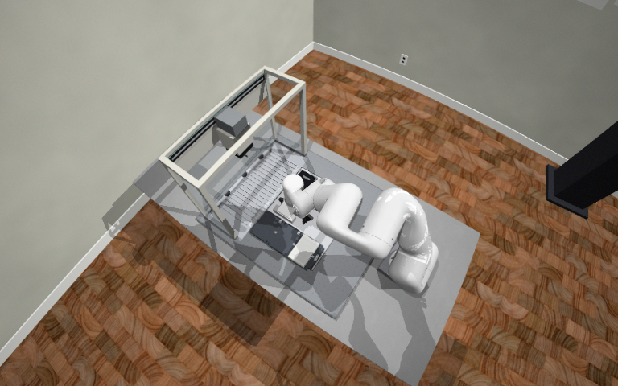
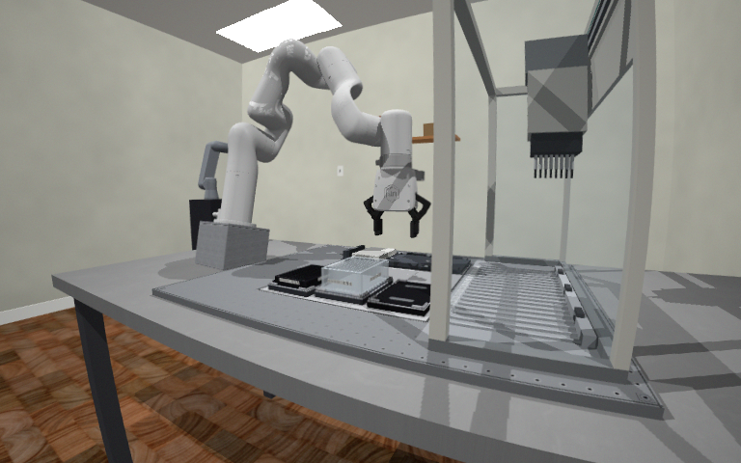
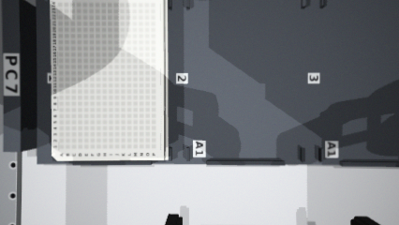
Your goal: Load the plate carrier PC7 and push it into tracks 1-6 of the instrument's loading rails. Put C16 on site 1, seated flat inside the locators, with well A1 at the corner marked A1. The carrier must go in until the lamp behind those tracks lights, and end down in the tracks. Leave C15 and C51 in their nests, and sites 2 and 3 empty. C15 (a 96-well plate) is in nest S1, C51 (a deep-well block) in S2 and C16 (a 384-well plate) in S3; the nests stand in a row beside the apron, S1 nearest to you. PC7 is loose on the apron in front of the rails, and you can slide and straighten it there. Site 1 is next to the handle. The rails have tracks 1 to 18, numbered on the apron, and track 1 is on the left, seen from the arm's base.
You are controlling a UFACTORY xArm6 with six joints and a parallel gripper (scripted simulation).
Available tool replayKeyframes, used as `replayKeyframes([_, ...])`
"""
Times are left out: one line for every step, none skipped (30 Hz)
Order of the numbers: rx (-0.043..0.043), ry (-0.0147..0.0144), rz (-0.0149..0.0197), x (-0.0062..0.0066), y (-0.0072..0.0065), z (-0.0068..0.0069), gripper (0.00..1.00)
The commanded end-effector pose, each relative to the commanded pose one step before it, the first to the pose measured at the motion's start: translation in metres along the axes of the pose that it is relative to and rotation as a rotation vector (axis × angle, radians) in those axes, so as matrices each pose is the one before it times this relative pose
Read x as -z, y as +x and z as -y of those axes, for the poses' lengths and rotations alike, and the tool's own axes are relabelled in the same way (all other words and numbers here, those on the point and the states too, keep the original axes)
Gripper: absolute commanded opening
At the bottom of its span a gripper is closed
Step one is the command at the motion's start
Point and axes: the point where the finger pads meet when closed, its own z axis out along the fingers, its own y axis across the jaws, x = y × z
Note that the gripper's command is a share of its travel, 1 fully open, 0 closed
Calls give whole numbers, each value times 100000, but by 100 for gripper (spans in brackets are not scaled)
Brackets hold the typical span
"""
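The dark carrier PC7 [image 3: 220,80] lies on the apron in front of the rails [image 2: 510,297]; it also shows in the overhead view [image 1: 286,239]. The white 384-well plate C16 [image 3: 109,80] lies on site 1 beside the PC7 label [image 3: 11,74], and its cut corner is at the lower left. Sites 2 [image 3: 182,78] and 3 [image 3: 314,78] are bare. My gripper [image 2: 397,224] is open and empty, well above the carrier. Its fingertips show at the bottom edge of the wrist view [image 3: 269,220]. Nest S3 [image 2: 401,297] is empty.
The clear deep-well block C51 [image 2: 354,275] stands in the middle nest, with the dark plate C15 [image 2: 297,278] in the nest beside it. The instrument's white frame post [image 2: 442,169] stands by the rails, and the pipetting head [image 2: 554,109] hangs above them.
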Motion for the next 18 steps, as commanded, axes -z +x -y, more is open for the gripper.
replayKeyframes([37, -379, -14, 635, 22, -141, 100])
replayKeyframes([0, 0, 0, 167, 0, 0, 100])
replayKeyframes([0, 0, 0, 167, 0, 0, 100])
replayKeyframes([0, 0, 0, 167, 0, 0, 100])
replayKeyframes([0, 0, 0, 167, 0, 0, 100])
replayKeyframes([0, 0, 0, 167, 0, 0, 100])
replayKeyframes([0, 0, 0, 167, 0, 0, 100])
replayKeyframes([0, 0, 0, 167, 0, 0, 100])
replayKeyframes([0, 0, 0, 167, 0, 0, 100])
replayKeyframes([0, 0, 0, 167, 0, 0, 100])
replayKeyframes([0, 0, 0, 167, 0, 0, 100])
replayKeyframes([0, 0, 0, 167, 0, 0, 100])
replayKeyframes([0, 0, 0, 167, 0, 0, 100])
replayKeyframes([0, 0, 0, 167, 0, 0, 100])
replayKeyframes([0, 0, 0, 167, 0, 0, 100])
replayKeyframes([0, 0, 0, 0, 0, 0, 100])
replayKeyframes([0, 0, 0, 0, 0, 0, 100])
replayKeyframes([0, 0, 0, 167, 0, -1, 100])
